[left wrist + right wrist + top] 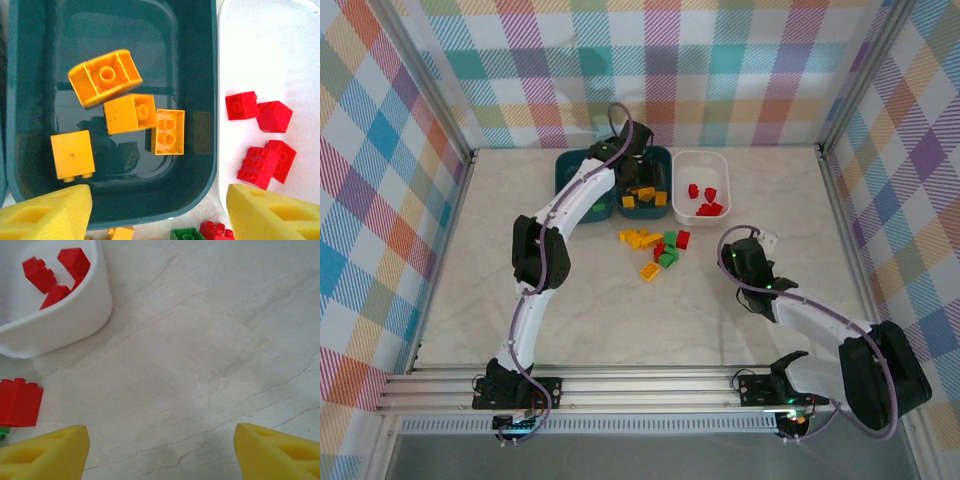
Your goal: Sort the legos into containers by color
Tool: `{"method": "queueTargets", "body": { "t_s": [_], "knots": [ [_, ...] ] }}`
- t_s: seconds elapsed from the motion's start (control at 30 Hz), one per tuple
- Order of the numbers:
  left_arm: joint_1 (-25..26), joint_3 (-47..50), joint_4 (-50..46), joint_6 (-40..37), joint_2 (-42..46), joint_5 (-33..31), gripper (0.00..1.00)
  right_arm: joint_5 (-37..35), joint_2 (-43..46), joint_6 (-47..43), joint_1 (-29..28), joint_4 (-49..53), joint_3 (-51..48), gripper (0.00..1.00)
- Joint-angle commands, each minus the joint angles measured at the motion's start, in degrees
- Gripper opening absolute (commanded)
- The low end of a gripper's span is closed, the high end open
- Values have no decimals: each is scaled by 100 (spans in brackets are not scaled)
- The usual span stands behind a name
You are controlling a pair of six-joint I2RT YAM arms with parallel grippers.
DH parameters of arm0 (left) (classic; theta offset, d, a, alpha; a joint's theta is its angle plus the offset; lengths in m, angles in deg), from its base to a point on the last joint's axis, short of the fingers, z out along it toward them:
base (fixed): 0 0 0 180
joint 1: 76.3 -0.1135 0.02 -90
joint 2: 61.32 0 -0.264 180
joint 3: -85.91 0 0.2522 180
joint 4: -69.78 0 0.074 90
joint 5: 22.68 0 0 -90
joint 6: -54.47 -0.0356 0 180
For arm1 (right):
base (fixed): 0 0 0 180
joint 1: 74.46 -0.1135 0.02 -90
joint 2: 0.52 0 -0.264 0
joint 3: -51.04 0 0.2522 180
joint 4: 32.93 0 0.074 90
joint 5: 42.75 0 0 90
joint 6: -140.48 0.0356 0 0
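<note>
My left gripper (pixel 160 216) hangs open over the middle dark teal tub (pixel 200 60), nothing between its yellow fingers (pixel 45 212). Several yellow bricks (pixel 130 114) lie on that tub's floor. To its right, the white tub (pixel 300 60) holds several red bricks (pixel 260 162). From above, the left gripper (pixel 640 170) sits over this teal tub (pixel 663 160), with a second teal tub (pixel 570 178) on its left. Loose yellow, green and red bricks (pixel 658 250) lie in a pile in front of the tubs. My right gripper (pixel 160 452) is open above bare table, right of the pile (pixel 752 252).
A red brick (pixel 20 402) lies on the table to the left of the right gripper, below the white tub (pixel 75 315). Metal frame posts and plaid walls enclose the marble table (pixel 770 200). The front rail (pixel 620 385) carries both arm bases.
</note>
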Motion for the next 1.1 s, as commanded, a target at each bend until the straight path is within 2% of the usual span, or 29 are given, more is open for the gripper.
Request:
{"method": "queueTargets", "body": {
  "t_s": [0.0,0.17,0.3,0.47,0.57,0.77,1.07],
  "knots": [
    [95,365,-280,-116,498,110,76,-86,-228,-109,12,-220,362,76],
    [317,1907,-151,267,1132,-253,78,314,-122,-53,16,-288,342,77],
    [383,2978,250,623,1443,-83,77,518,-321,61,12,-212,442,76],
    [441,3171,209,1105,1352,-82,74,829,-592,136,16,-138,589,76],
    [441,3217,73,1493,1227,-389,73,911,-600,128,16,-102,617,76],
    [441,3521,526,2050,1228,-529,70,1040,-613,128,16,-84,619,76],
    [441,3675,915,2446,1078,-503,56,1188,-691,110,13,-49,673,76]
  ]
}}
